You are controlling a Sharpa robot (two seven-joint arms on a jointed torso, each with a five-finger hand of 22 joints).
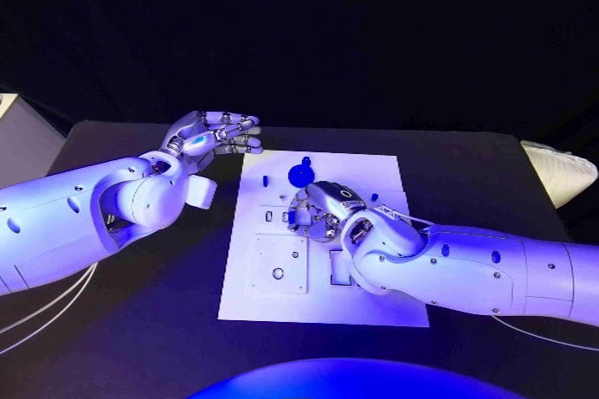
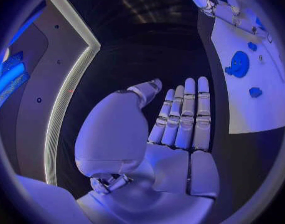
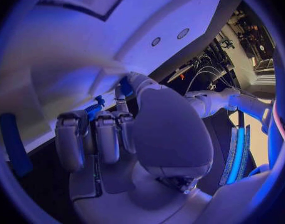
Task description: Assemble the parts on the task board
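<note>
The white task board point(image 1: 375, 183) lies in the middle of the black table. A round blue gear part point(image 1: 301, 172) stands near its far edge, also in the left wrist view point(image 2: 239, 63) with two small blue parts point(image 2: 255, 91) beside it. My right hand point(image 1: 322, 210) bends down onto the middle of the board. In the right wrist view its fingers point(image 3: 108, 134) are curled against the board, and the thumb and a finger pinch a small blue part point(image 3: 125, 87). My left hand point(image 1: 215, 135) hovers above the table just off the board's far left corner, fingers point(image 2: 186, 114) straight and holding nothing.
The board's near left half carries a raised plate with recesses point(image 1: 281, 265). A pale rounded object point(image 1: 556, 174) sits at the table's right edge and a white box point(image 1: 19, 139) at the left. Cables point(image 1: 37, 312) hang beneath my left arm.
</note>
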